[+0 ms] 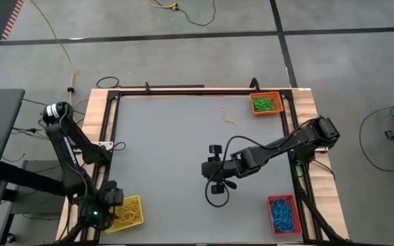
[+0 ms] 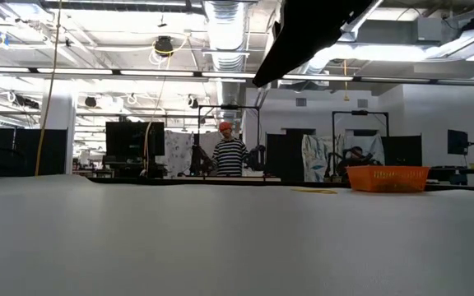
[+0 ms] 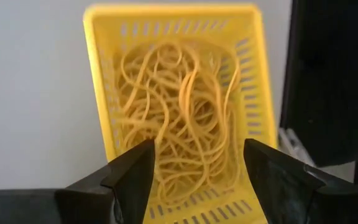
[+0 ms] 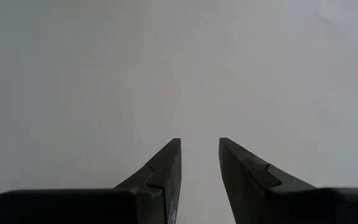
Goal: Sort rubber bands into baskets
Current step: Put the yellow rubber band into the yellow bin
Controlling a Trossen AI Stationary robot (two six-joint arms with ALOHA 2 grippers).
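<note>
three baskets on grey table (image 1: 176,143), left pincer (image 3: 194,165) apart, right pincer (image 4: 199,163) slightly apart, person (image 2: 230,154) behind

Two dark jointed arms; black looping cable; tapered black end effector fingers (image 4: 166,174)

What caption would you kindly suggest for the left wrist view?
Left tool, open, above the yellow slotted plastic basket full of thin yellow rubber bands.

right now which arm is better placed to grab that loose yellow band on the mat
Right. The right gripper hangs open mid-table, nearer the yellow band; the left gripper is over the yellow basket at the near left corner.
</note>
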